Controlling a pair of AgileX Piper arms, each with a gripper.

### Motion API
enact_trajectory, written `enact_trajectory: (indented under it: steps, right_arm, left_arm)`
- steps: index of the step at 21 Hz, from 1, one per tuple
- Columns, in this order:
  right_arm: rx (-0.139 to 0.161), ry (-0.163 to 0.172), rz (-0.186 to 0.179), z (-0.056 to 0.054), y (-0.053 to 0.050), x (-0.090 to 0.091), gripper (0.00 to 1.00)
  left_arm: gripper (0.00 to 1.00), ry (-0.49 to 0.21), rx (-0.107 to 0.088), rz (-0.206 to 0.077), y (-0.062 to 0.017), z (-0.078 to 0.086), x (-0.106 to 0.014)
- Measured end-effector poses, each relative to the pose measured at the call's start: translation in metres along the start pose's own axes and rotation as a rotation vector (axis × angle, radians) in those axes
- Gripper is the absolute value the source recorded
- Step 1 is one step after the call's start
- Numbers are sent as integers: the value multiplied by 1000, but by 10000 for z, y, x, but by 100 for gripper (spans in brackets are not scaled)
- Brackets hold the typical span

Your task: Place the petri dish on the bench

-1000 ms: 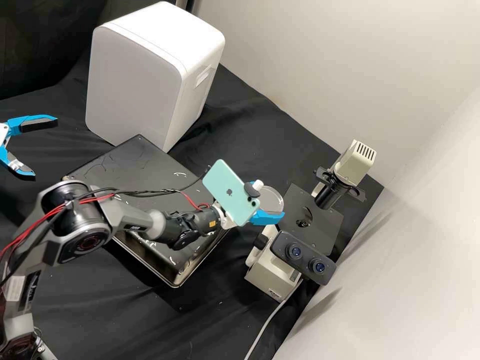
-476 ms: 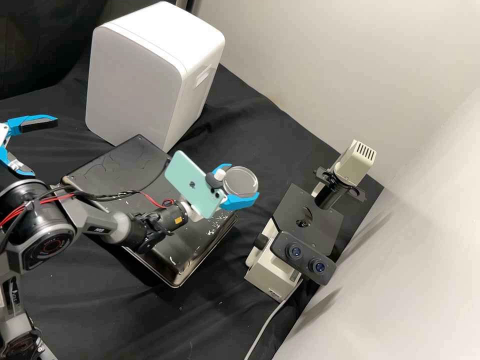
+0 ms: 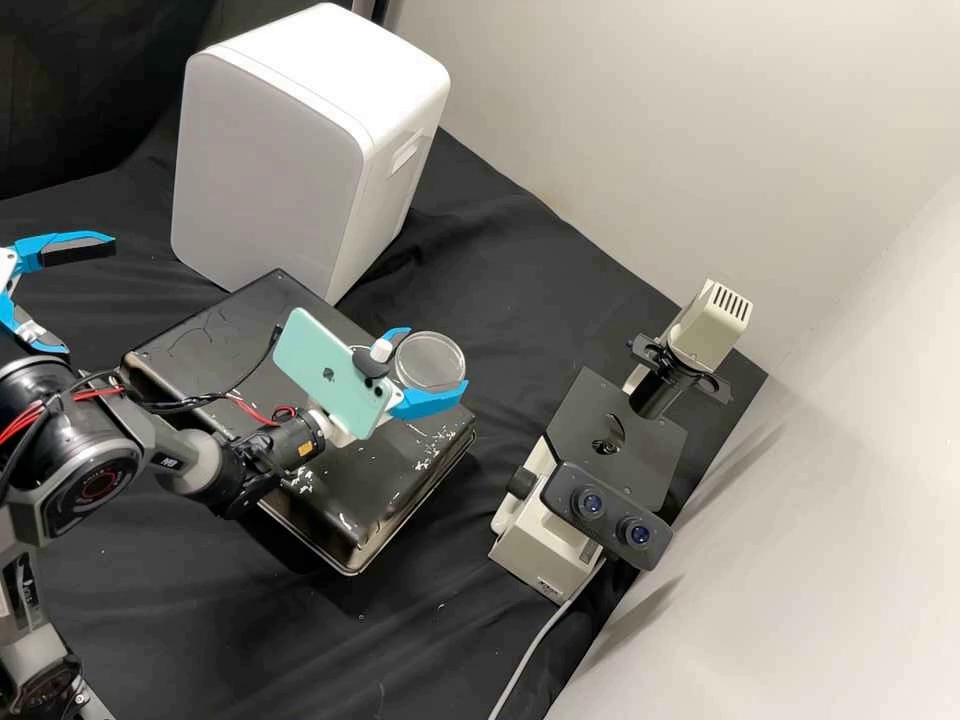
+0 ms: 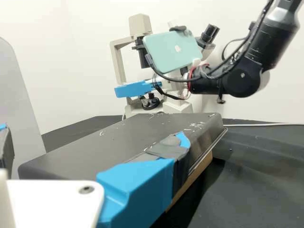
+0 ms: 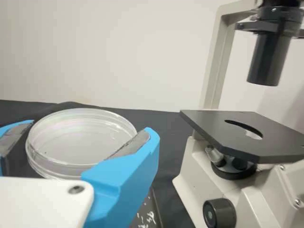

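Since the earlier frames, the petri dish (image 3: 430, 358) has been drawn back from the microscope (image 3: 590, 480) and is now held in the air over the edge of the scuffed dark tray (image 3: 240, 335), well apart from the stage. It is clamped across its rim between the blue fingers of the right gripper (image 3: 420, 366).

Being round, the dish has no long axis. It is kept roughly level, flat face up.

The carrying step is judged to be in hand, with the set-down not yet begun. A bare patch of the dark tray must next be reached, the dish lowered level until it rests, and only then released.

The left gripper (image 3: 80, 293) is held spread wide beside the dark tray, with nothing in it.
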Motion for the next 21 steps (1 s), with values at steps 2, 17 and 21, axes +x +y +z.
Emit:
enact_trajectory:
  steps: [2, 17, 21]
  right_arm:
    - [6, -7, 5, 27, -31, -61, 0]
    - [-16, 15, -114, 8, -485, -158, 0]
    - [-14, 1, -132, 31, -543, -155, 0]
  left_arm:
    - [100, 0, 0, 0, 0, 0, 0]
    - [100, 0, 0, 0, 0, 0, 0]
    - [100, 0, 0, 0, 0, 0, 0]
